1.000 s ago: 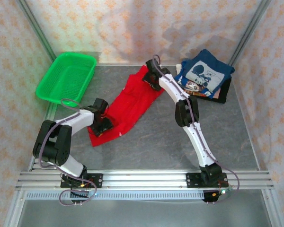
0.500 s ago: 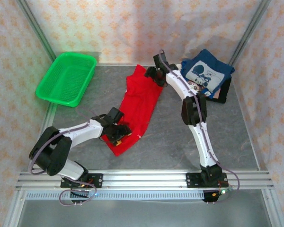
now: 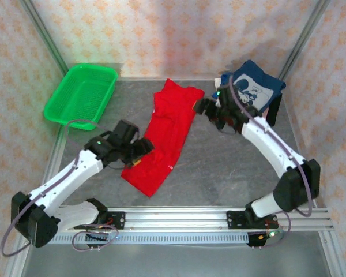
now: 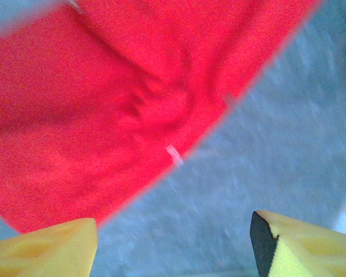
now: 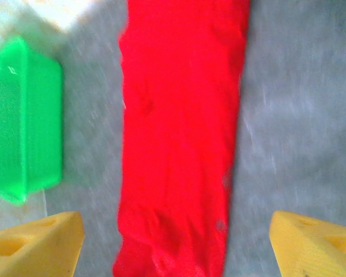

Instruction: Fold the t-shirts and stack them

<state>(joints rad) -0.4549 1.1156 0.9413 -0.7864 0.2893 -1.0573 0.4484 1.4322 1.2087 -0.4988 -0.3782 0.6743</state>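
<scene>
Here the red t-shirt (image 3: 170, 124) lies flat on the table (image 3: 219, 167), left of centre, already narrowed to a strip. Its long axis runs near to far and leans a little right at the far end, though I cannot tell which end is the collar. The left gripper (image 3: 139, 151) hangs over the near left edge and the right gripper (image 3: 206, 108) just beside the far right edge, both with fingers wide apart and nothing between them. The next move likely calls for a crosswise fold, near end over far, then a carry to the folded pile (image 3: 251, 89) at far right.
</scene>
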